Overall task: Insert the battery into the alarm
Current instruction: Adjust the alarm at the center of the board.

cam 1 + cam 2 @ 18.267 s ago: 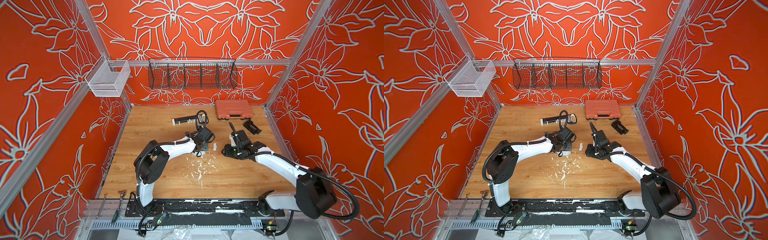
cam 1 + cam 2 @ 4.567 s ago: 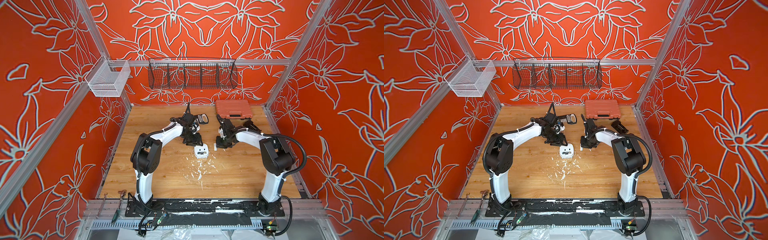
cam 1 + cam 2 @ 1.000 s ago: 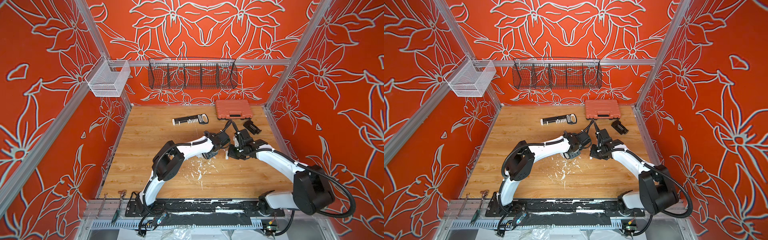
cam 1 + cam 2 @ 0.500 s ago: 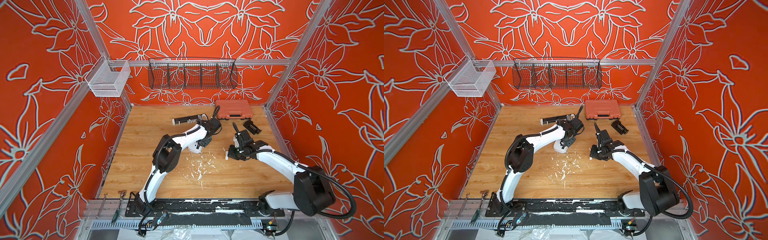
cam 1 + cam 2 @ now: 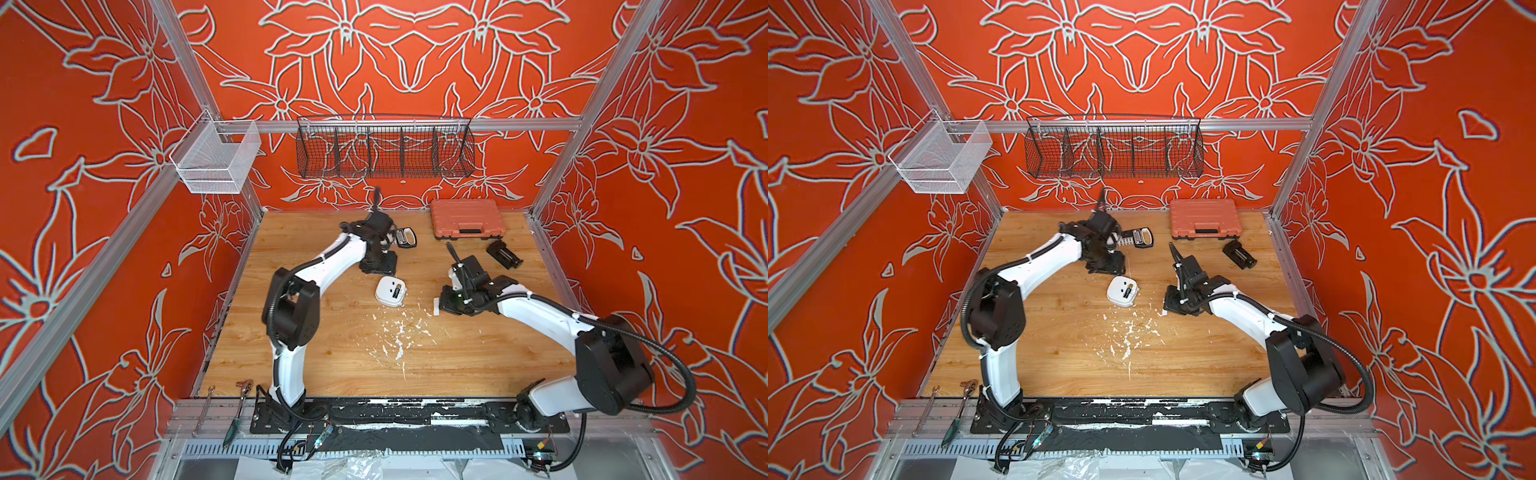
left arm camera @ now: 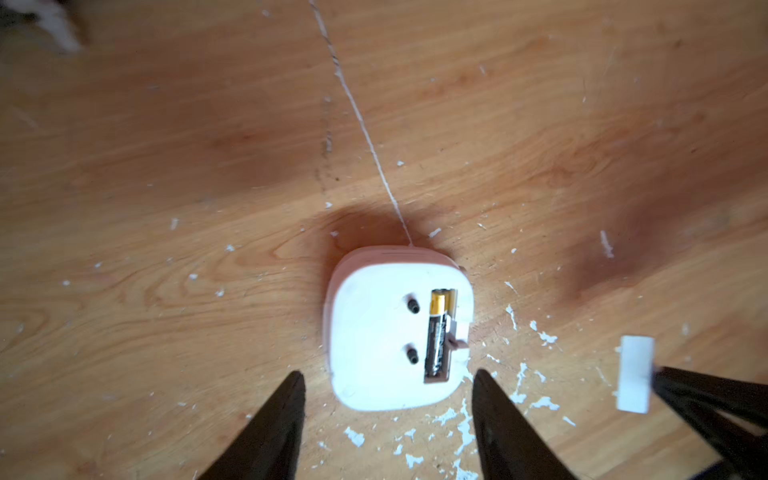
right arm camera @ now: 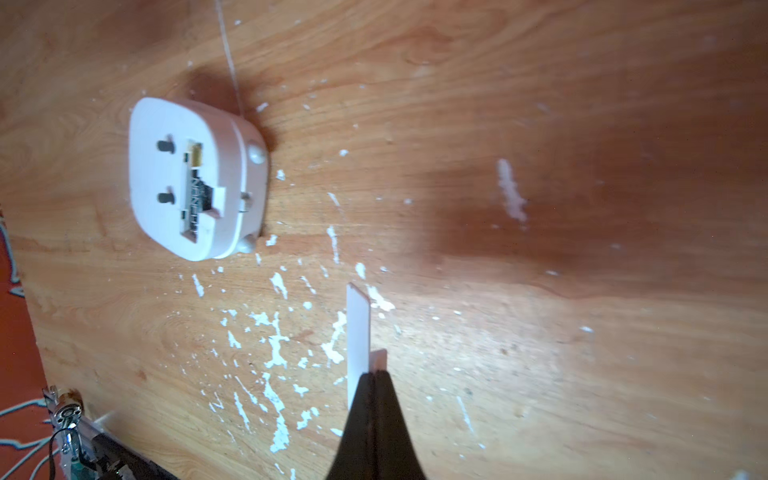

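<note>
Battery sits in the alarm. My left fingers hang wide and empty. Right fingers pinch the battery cover, which I should square over the recess, then press gently.

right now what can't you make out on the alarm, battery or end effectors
- alarm dial: face down in every view, hidden by its own body.
- battery print: blurred in the left wrist view, too small in both top views.
- left end effector: cut off by the left wrist view's edge, only open fingers show.
</note>
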`<state>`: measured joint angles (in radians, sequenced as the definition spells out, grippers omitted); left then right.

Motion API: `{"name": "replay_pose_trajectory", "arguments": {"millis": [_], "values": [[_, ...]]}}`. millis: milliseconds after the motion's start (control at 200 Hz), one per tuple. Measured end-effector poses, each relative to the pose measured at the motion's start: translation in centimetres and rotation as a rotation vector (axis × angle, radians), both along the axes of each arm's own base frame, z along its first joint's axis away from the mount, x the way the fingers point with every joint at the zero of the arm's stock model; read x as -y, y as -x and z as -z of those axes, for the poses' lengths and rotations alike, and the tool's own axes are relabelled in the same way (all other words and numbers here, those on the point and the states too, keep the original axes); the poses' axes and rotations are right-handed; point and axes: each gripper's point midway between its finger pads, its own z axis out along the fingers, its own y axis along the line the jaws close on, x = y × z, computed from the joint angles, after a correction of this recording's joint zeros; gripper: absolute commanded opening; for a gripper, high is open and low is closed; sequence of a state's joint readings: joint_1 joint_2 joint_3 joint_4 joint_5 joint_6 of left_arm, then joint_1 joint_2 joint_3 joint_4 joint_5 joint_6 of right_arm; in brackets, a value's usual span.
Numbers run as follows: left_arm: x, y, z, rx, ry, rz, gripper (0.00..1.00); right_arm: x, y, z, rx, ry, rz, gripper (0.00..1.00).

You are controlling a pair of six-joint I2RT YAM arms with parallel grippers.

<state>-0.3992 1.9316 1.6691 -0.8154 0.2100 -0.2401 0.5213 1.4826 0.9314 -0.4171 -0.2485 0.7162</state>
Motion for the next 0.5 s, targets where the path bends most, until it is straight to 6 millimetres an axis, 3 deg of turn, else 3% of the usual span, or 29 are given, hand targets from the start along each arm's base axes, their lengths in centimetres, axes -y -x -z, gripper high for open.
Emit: {"name": "replay_pose_trajectory", "arguments": {"millis": [120,335,500], "values": [[-1.7,-0.3,-0.3,-0.012,0.118,-0.037,0.62,-2.4,-0.7,-0.6,0.018,-0.041,-0.007,0.00],[0.1,2.4,2.8,-0.118,0.264,0.050,0.60,-4.4,-2.4,-0.8,0.023,-0.095,0.040,0.00],[0.5,3.2,3.8,-0.127,0.303,0.096,0.59,-5.3,-3.4,-0.7,0.017,-0.109,0.056,0.00]]}}
